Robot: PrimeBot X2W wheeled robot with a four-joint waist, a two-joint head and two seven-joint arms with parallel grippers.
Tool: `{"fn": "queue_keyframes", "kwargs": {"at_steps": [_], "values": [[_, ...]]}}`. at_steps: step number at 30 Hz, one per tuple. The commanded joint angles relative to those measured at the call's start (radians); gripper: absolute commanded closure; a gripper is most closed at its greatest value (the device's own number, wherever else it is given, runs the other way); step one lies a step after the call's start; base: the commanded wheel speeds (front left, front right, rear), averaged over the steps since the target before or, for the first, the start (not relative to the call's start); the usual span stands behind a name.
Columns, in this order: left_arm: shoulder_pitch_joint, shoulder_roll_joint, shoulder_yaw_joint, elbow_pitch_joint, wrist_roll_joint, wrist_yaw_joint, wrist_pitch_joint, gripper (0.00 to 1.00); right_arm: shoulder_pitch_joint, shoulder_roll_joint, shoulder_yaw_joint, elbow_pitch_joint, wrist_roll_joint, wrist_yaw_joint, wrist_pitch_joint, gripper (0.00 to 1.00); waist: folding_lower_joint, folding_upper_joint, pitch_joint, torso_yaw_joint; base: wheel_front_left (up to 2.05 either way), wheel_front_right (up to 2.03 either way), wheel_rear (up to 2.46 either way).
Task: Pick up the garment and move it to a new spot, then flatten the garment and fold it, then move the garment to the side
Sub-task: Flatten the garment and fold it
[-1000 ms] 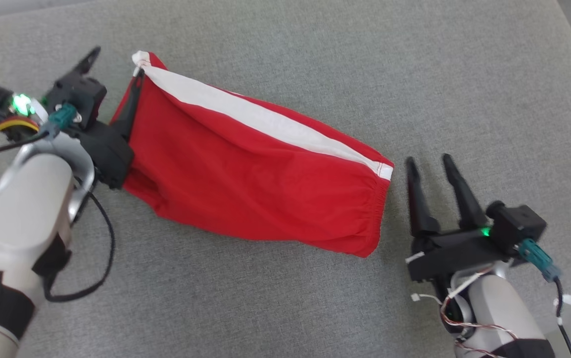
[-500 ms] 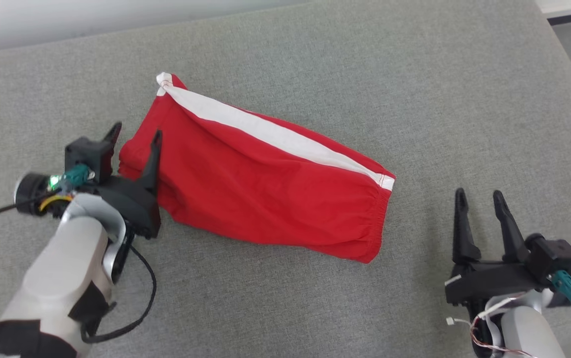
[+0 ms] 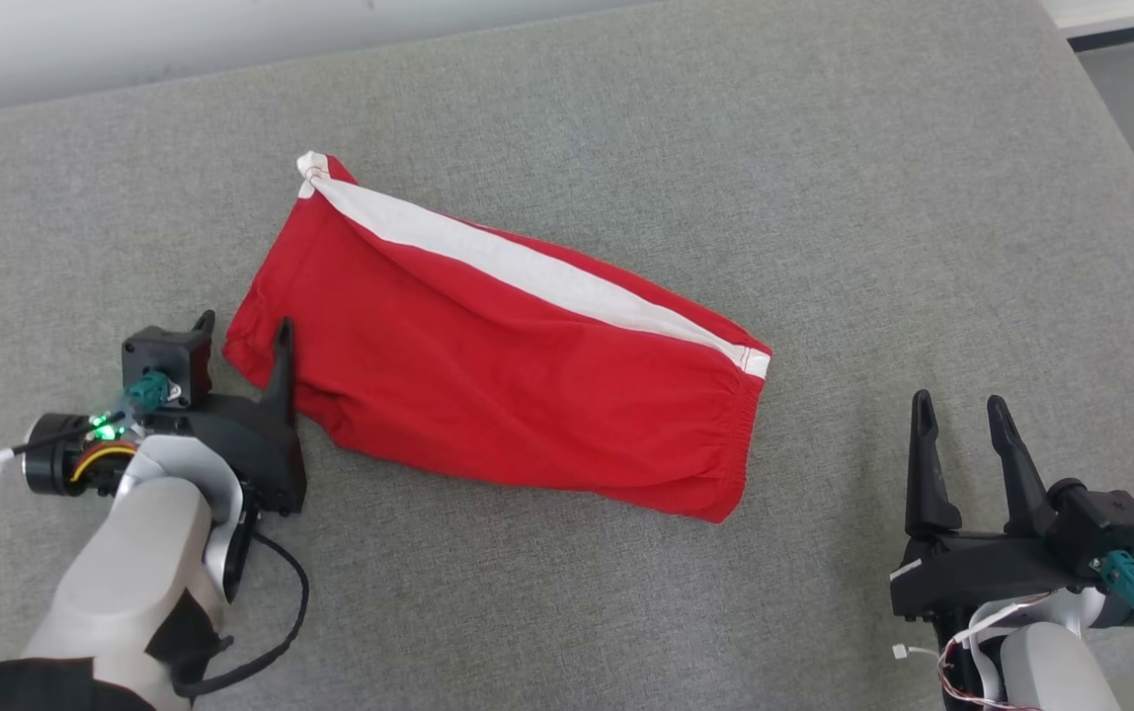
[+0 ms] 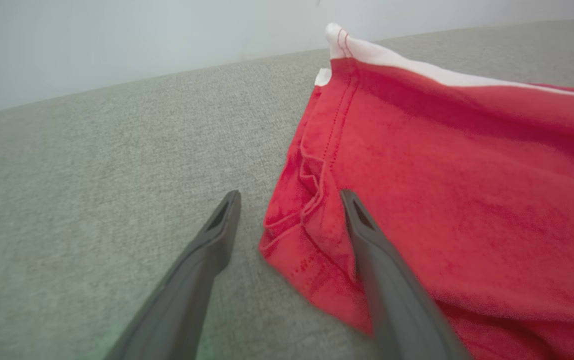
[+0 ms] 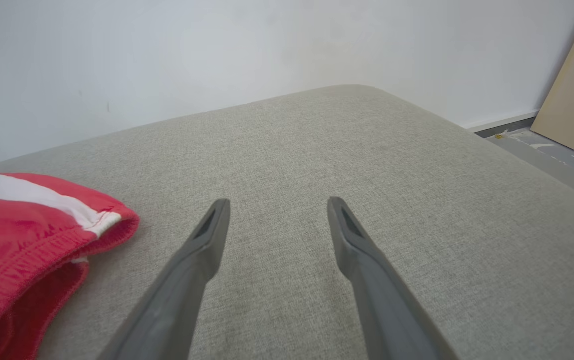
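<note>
Red fabric of one garment (image 3: 498,365) is lying in a long band across the grey cushion (image 3: 626,148), with a gripper finger over its lower left corner. Two grippers are standing spread. The left gripper (image 3: 244,322) is straddling the lower hem corner, having slid down from the upper corner. The right gripper (image 3: 959,400) is hovering empty, farther from the waistband than before.

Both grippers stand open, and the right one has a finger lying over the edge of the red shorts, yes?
Not quite: it is the left gripper whose finger lies over the edge of the red shorts, as the left wrist view shows. The right gripper points at bare grey cushion, apart from the shorts. Both do stand open.
</note>
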Motion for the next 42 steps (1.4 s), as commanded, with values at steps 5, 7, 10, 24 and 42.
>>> {"fn": "queue_keyframes", "kwargs": {"at_steps": [5,7,10,24,42], "values": [[0.040,-0.029,-0.010,0.057,0.003,-0.004,-0.002,1.00,0.023,0.006,-0.007,0.003,-0.010,-0.003,0.000,0.00,0.0001,0.0000,-0.023,0.011,0.00,0.00,0.00],[0.042,-0.035,-0.010,0.066,0.000,-0.007,-0.002,1.00,0.023,0.006,-0.003,0.006,-0.007,-0.003,0.000,0.00,0.0001,0.0000,-0.031,0.017,0.00,0.00,0.00],[0.058,-0.047,0.000,0.053,-0.004,-0.014,-0.002,1.00,0.027,0.007,0.001,0.009,-0.003,-0.003,0.000,0.00,0.0001,0.0000,-0.049,0.028,0.00,0.00,0.00],[0.300,-0.058,0.151,-0.170,0.042,0.064,-0.003,1.00,0.101,0.008,-0.008,0.032,-0.011,-0.003,0.000,0.00,0.0001,0.0000,-0.193,0.109,0.00,0.00,0.00],[0.603,-0.123,0.339,-0.332,0.169,0.072,-0.003,0.00,0.177,0.008,0.023,0.046,-0.019,-0.003,0.000,0.00,0.0001,0.0000,-0.290,0.143,0.00,0.00,0.00]]}}
